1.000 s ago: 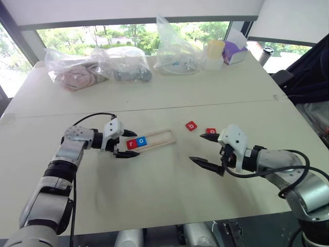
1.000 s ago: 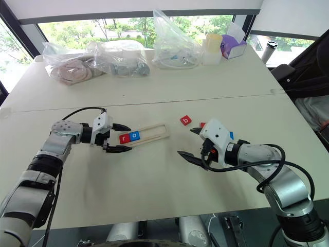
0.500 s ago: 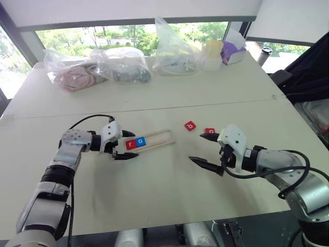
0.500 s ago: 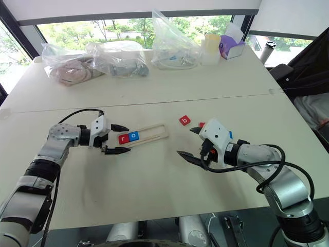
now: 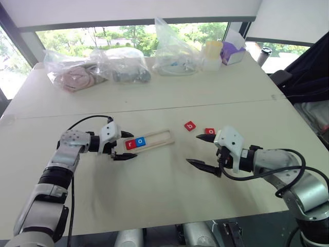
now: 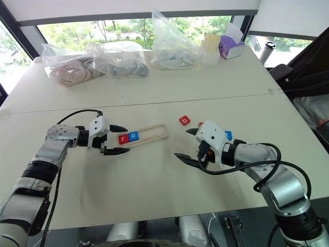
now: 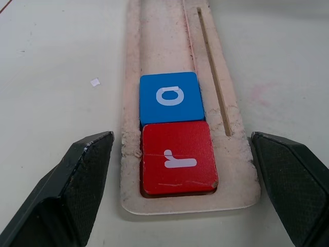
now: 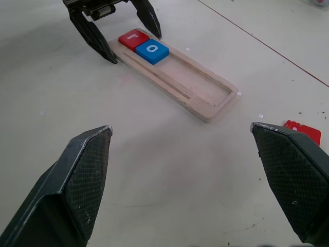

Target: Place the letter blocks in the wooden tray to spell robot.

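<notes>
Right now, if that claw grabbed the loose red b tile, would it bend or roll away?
The red b tile looks like a stiff flat square, so it probably won't bend or roll. Lying flat on the table, it may slide and be awkward to pinch by its thin edges.

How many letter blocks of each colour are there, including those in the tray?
Red blocks: 3, the r block in the wooden tray, the b block and a third red block loose.
Blue blocks: 2, the o block in the tray, a second blue block behind the right gripper.
Total: 5
</notes>
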